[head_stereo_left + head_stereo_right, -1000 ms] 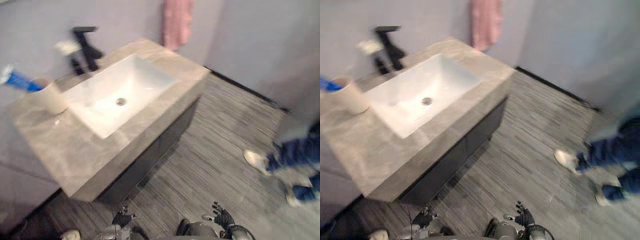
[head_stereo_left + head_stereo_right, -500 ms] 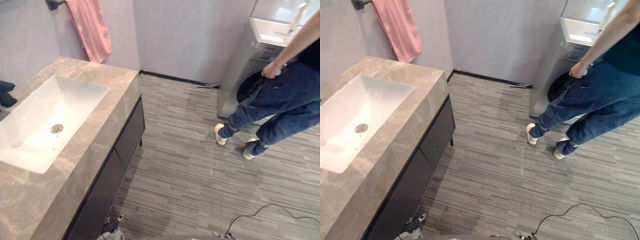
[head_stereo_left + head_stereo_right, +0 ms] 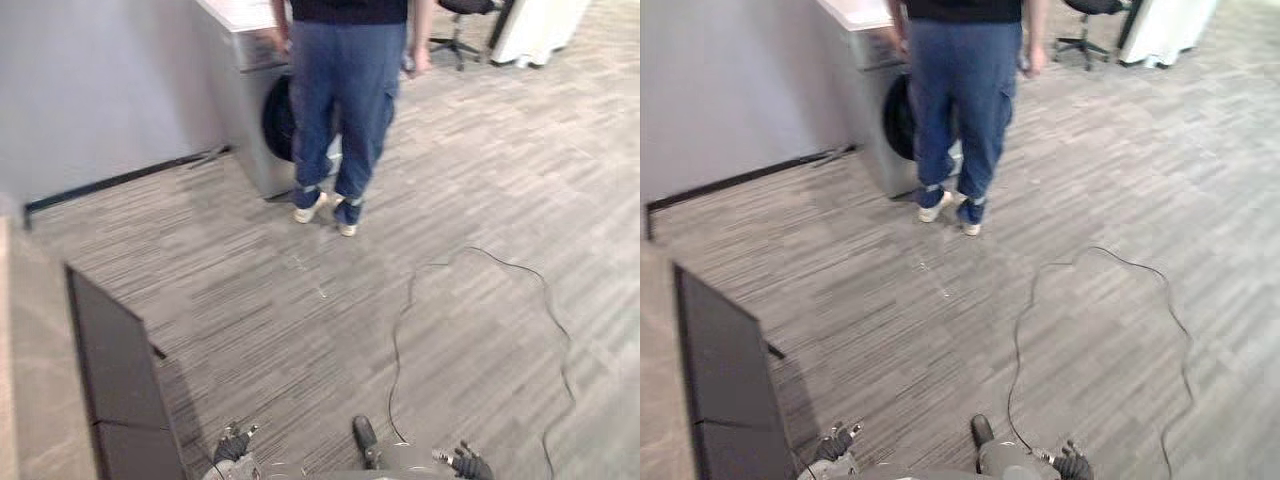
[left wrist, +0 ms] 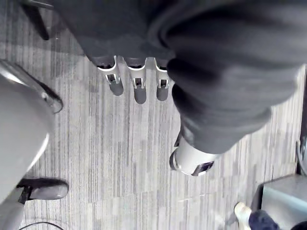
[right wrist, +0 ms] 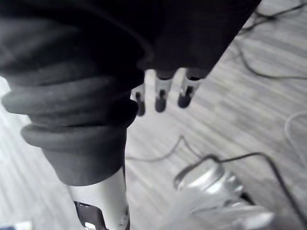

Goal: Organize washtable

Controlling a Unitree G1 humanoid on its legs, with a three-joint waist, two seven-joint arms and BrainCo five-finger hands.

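Note:
The washtable's grey stone top (image 3: 22, 370) and dark cabinet front (image 3: 118, 385) stand at the left edge of the eye views. My left hand (image 3: 232, 445) hangs low beside the cabinet. In the left wrist view its fingers (image 4: 137, 86) are straight over the striped floor and hold nothing. My right hand (image 3: 470, 465) hangs low at the lower right. The right wrist view has its fingers (image 5: 160, 96) straight and empty above the floor.
A person in blue jeans (image 3: 345, 90) stands ahead by a grey washing machine (image 3: 250, 110). An office chair (image 3: 462, 12) and a white object (image 3: 540, 22) stand at the far right. Grey striped floor (image 3: 300, 330) lies between me and the person.
The camera has swung right: the sink, cup, tap and pink towel have left the picture, and the person now stands at top centre. Both hands still hang low and empty.

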